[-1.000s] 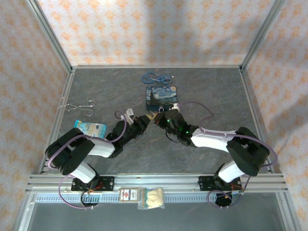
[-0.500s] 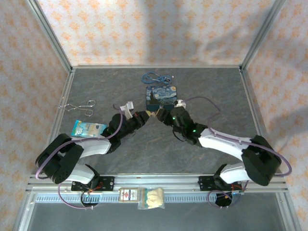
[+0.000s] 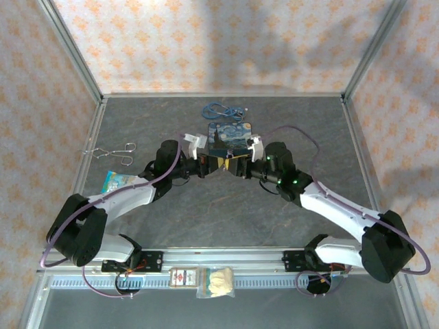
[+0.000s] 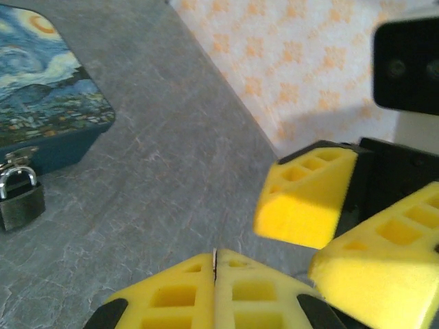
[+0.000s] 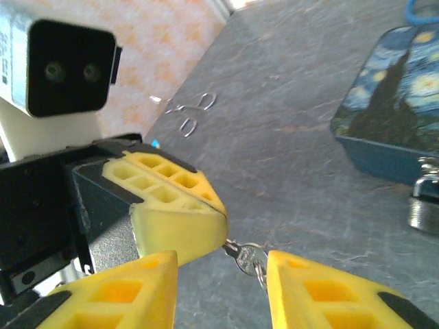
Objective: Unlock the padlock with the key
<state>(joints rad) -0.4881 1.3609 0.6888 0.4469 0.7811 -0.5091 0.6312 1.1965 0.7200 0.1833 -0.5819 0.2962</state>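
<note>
My left gripper (image 4: pixel 215 259) is shut on the key (image 5: pixel 243 257), whose thin edge shows between its yellow fingers. In the right wrist view the key's silvery head and ring stick out of the left gripper's fingers (image 5: pixel 171 212), right between the spread fingers of my right gripper (image 5: pixel 221 264), which is open. The small dark padlock (image 4: pixel 20 199) with its silvery shackle hangs at the front latch of the Starry Night tin (image 4: pixel 41 103), to the left of my left gripper; it also shows at the right wrist view's right edge, the padlock (image 5: pixel 425 202). Both grippers meet tip to tip just in front of the tin (image 3: pixel 232 137).
Silver wire tongs (image 3: pixel 113 152) lie at the left of the table, with a blue packet (image 3: pixel 123 181) nearer the bases. A coiled blue cable (image 3: pixel 223 110) lies behind the tin. Two small packets (image 3: pixel 206 279) sit on the front rail.
Both grippers have risen together just in front of the tin. The right gripper's jaws have come apart while the left stays shut on the key.
</note>
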